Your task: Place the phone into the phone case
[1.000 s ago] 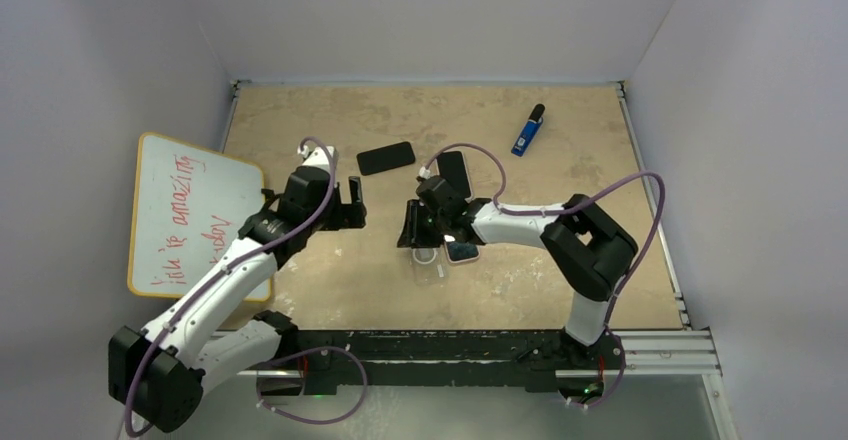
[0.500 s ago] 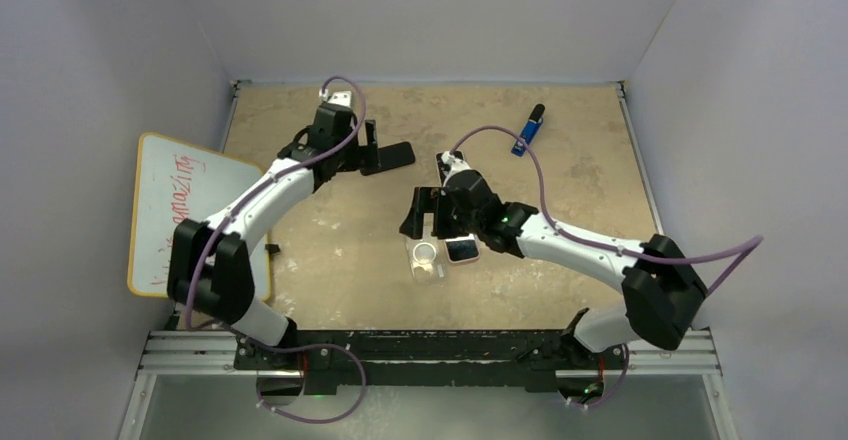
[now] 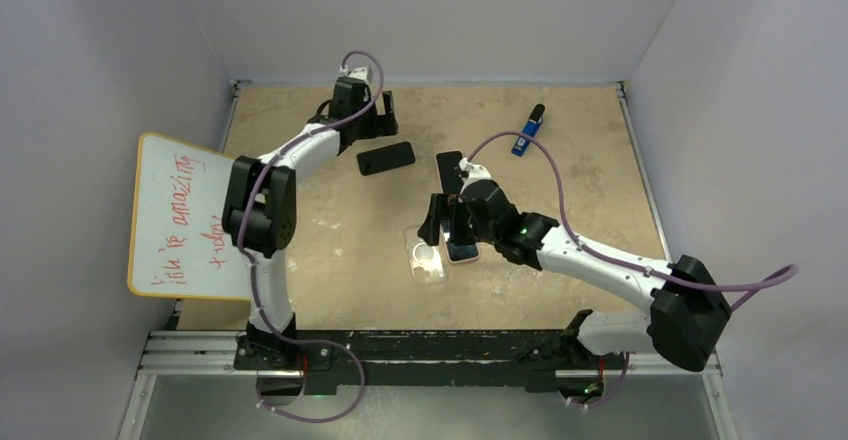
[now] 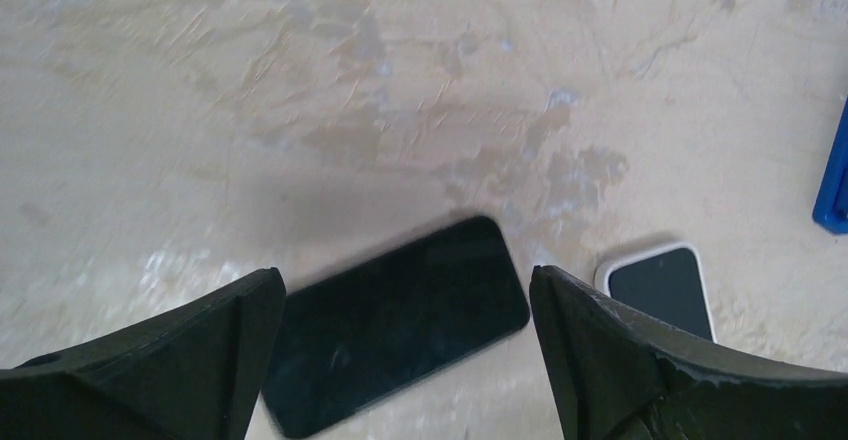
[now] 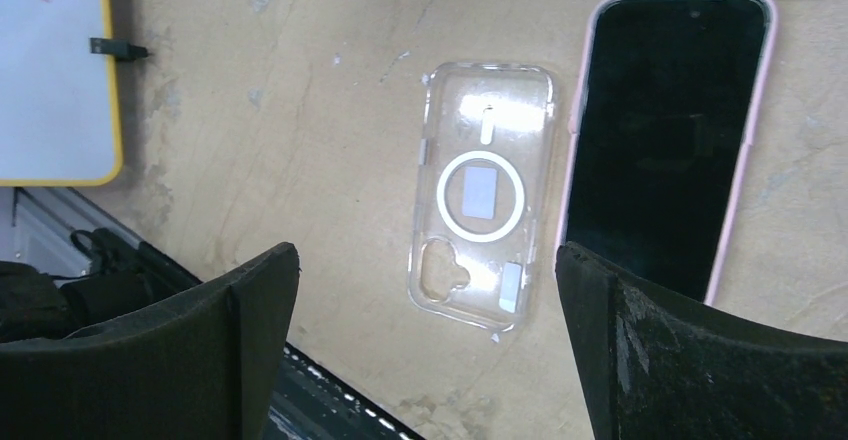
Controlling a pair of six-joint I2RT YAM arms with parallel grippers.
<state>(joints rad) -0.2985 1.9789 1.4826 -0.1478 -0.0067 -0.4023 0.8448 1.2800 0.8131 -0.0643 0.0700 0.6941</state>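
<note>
Bench (image 3: 600,190): clear phone case (image 5: 482,195) flat just beside pink-edged phone (image 5: 665,130), right pincer (image 5: 428,260) wide open, empty, above; left pincer (image 4: 405,290) wide open, empty, over black phone (image 4: 395,325), left of centre.

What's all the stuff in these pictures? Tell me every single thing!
black phone: one, black, left of centre on the table
white-rimmed phone: one, dark screen, just right of the black phone
pink-rimmed phone: one, dark screen, mid-table beside the case
clear phone case: one, see-through with a white ring, empty
small blue thing: one, blue with a black tip, far right
whiteboard: one, white, yellow edge, red writing, left side
table: one, tan
left tool: one, black, open above the black phone
right tool: one, black, open above the case
</note>
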